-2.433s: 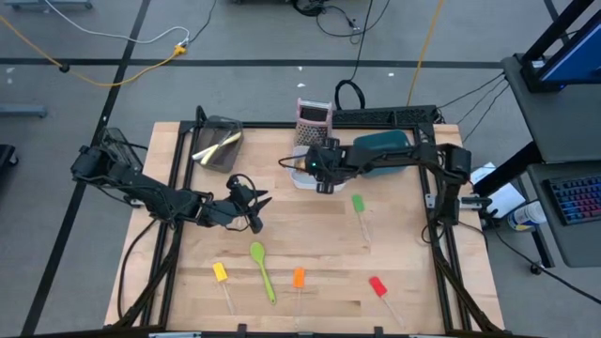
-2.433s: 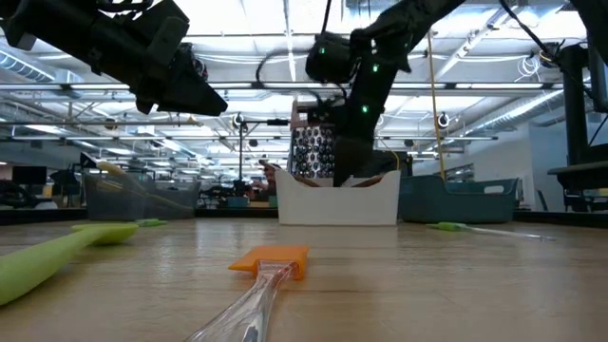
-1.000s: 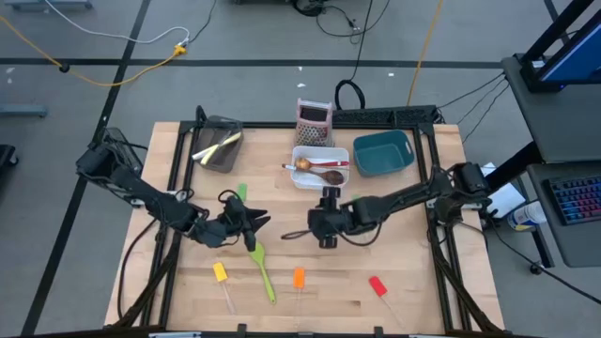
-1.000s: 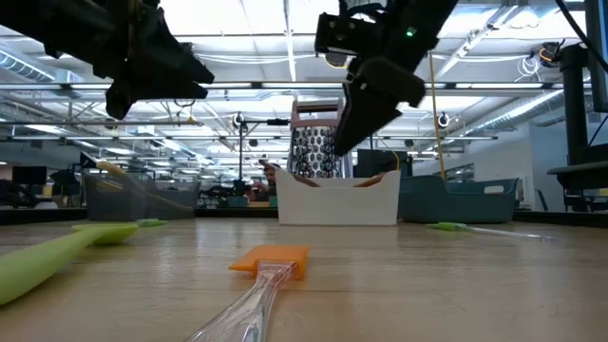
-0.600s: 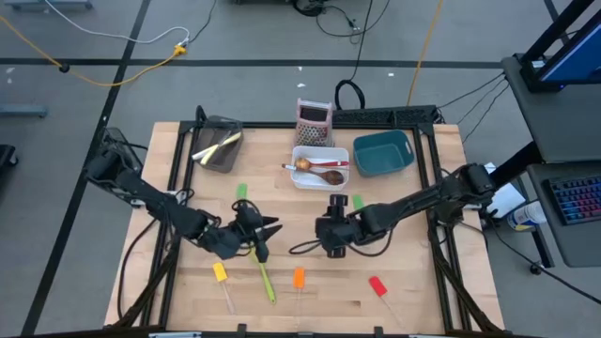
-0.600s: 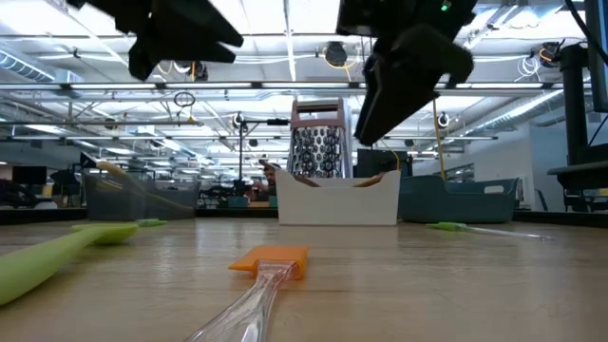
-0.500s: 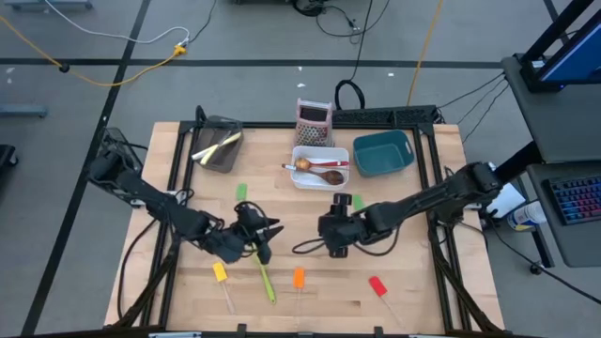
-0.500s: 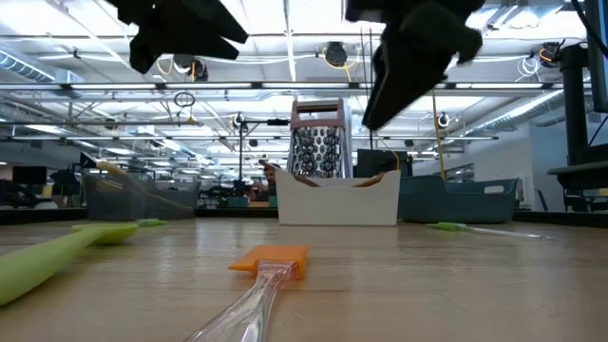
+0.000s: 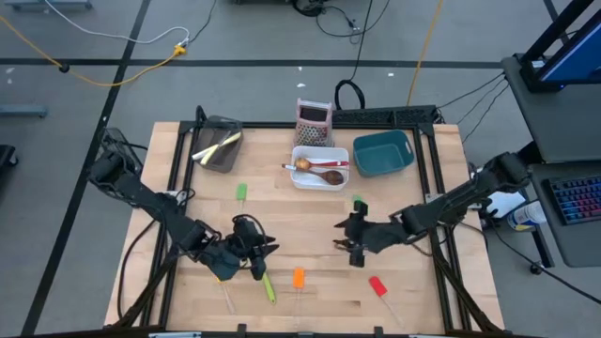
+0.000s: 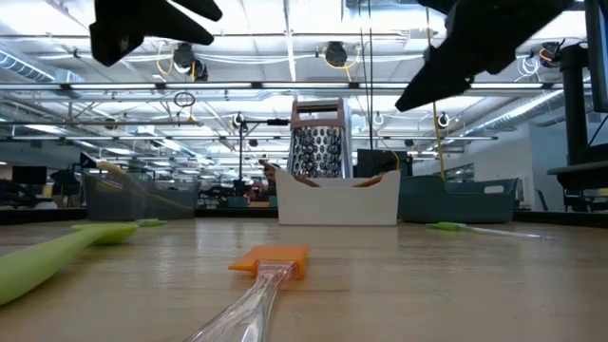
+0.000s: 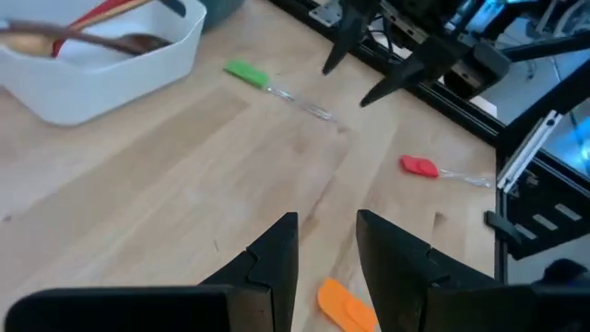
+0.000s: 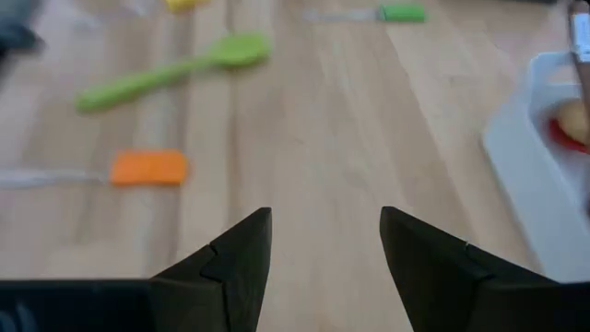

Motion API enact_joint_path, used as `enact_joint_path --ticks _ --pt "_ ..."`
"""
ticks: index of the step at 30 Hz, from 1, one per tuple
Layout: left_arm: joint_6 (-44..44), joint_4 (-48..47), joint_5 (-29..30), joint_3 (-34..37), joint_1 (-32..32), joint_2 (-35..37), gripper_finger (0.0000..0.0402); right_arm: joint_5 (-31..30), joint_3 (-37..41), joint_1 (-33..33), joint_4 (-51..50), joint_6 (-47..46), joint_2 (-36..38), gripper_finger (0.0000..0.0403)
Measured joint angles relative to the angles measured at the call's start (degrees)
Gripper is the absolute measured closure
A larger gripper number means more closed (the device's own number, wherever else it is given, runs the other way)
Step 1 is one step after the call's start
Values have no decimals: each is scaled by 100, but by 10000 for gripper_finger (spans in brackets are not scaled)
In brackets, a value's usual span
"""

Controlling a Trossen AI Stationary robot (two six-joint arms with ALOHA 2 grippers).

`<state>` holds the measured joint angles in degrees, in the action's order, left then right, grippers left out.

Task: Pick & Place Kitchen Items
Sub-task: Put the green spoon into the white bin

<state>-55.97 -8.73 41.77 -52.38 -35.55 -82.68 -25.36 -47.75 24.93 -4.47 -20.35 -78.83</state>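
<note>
Dark mesh bin, far left of table: holding a cream-handled utensil.

Left gripper, front left: hanging above the table with its fingers standing parted and holding nothing, directly over the green spoon, whose handle is showing just below it in the high view.

Green-headed spatula, left of centre: lying flat, apart from the other items.

Orange-headed spatula, front centre: lying flat just right of the green spoon; in the low view its clear handle is sitting nearest the camera.

Pink-and-silver grater, back centre: standing upright behind the white bin.

White bin, centre back: containing a wooden spoon and a gold spoon, with a red item lying among them.

Right gripper, right of centre: hovering above bare wood with its fingers half open and empty.

Second green-headed spatula, just behind the right gripper: lying flat.

Red-headed spatula, front right: lying flat, near the right gripper.

Teal bin, back right: sitting beside the white bin.
</note>
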Motion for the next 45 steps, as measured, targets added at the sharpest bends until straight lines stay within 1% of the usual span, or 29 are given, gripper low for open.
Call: enact_joint_path --ticks 3,5,8,11,13,16,19,25,29,32,35,39,43,45 --pt "-320 -110 -32 6 -27 -160 286 10 676 41 1160 3 220 206" --pt "-479 -101 -155 7 -37 -263 286 11 1069 66 1726 11 300 206" --pt "-642 -236 -359 13 -25 -422 286 160 1509 67 2414 54 348 206" --pt "-994 -367 -404 6 -6 -441 286 306 1784 67 2791 62 344 206" --pt "-1192 -563 -546 4 -4 -436 286 305 1864 69 2877 64 343 206" --pt "-1384 -654 -1088 4 22 -440 286 297 1921 67 2907 105 343 206" --pt "-1603 -670 -1419 4 22 -440 286 295 1921 60 2932 265 343 206" --pt "-1993 -997 -1556 5 29 -440 286 295 1919 48 2992 466 343 206" --pt "-2605 -1300 -1788 7 29 -440 286 296 1919 48 2977 475 343 206" --pt "-2926 -1342 -2027 7 18 -440 286 295 1919 48 2951 475 343 206" --pt "-3360 -1339 -2137 7 16 -462 286 295 1919 46 2948 498 341 206" --pt "-4163 -1388 -2348 9 18 -655 286 295 1919 46 2948 499 341 206" --pt "-4827 -1338 -2912 7 40 -1037 286 295 1919 46 2950 499 341 206" --pt "-5011 -1327 -3089 11 53 -1229 286 295 1919 46 2948 501 341 206"
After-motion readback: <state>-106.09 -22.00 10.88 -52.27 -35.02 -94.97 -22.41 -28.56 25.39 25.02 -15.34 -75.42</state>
